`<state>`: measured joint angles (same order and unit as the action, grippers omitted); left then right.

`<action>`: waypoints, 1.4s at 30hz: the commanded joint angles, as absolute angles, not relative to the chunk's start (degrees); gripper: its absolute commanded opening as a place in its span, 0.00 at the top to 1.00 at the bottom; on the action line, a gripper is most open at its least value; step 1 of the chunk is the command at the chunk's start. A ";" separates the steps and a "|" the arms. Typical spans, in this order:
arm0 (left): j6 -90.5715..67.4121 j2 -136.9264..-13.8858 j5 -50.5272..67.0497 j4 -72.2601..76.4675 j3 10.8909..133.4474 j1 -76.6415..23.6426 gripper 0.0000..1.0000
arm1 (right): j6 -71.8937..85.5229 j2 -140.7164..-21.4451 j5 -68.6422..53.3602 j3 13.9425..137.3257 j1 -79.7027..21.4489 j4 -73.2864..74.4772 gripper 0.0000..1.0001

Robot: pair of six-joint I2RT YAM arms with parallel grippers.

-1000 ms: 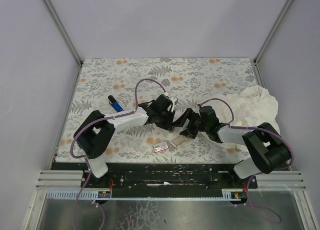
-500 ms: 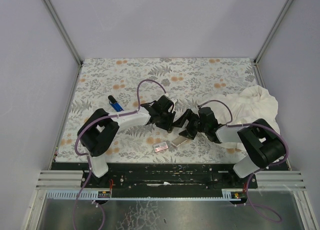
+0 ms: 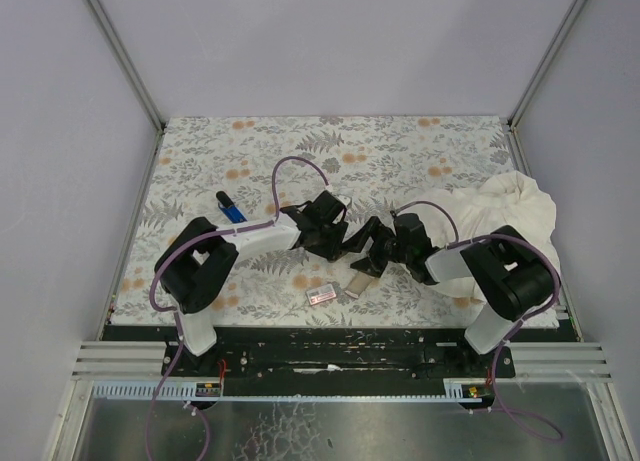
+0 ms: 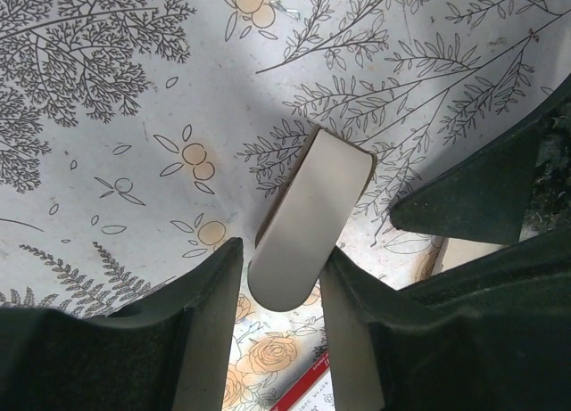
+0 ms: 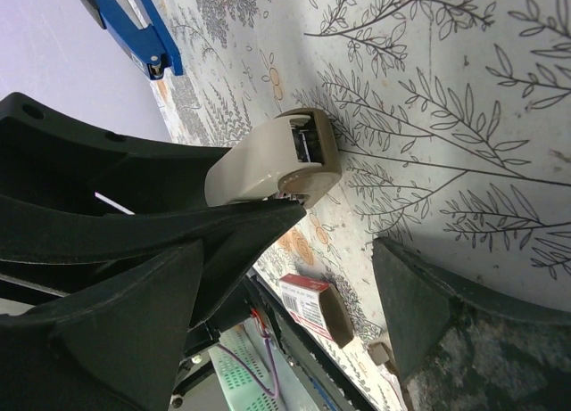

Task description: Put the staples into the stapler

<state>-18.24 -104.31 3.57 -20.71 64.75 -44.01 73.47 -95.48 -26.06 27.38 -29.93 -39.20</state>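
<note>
Since the left gripper [image 4: 279,250] has been eased partly apart around a small beige stapler between its fingers (whether still pinched cannot be told) and the wide-spread right gripper [image 5: 290,250] brought alongside, a hand-over is judged, with the blue stapler [image 3: 232,209] well apart.

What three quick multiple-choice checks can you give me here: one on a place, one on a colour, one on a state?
1. Where does the blue stapler lie?
A. on the white cloth
B. on the table, left of both grippers
C. inside the right gripper

2. What colour is the label on the staple box?
A. green
B. yellow
C. pink-red

3. How does the right gripper stand?
A. open
B. shut on the stapler
C. shut on nothing

Answers:
1 B: the top view shows it on the floral table, clear of both arms.
2 C: the right wrist view shows a pink-red label.
3 A: its jaws stand far apart, gripping nothing.
</note>
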 commanded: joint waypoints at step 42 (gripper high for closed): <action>-34.79 -90.57 -0.20 -2.44 46.47 -45.84 0.53 | 31.93 -82.78 -22.59 39.03 -26.75 -17.30 0.17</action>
<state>-33.36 -89.08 4.36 -6.07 47.07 -46.09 30.50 -84.09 -22.04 39.46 -26.83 -13.23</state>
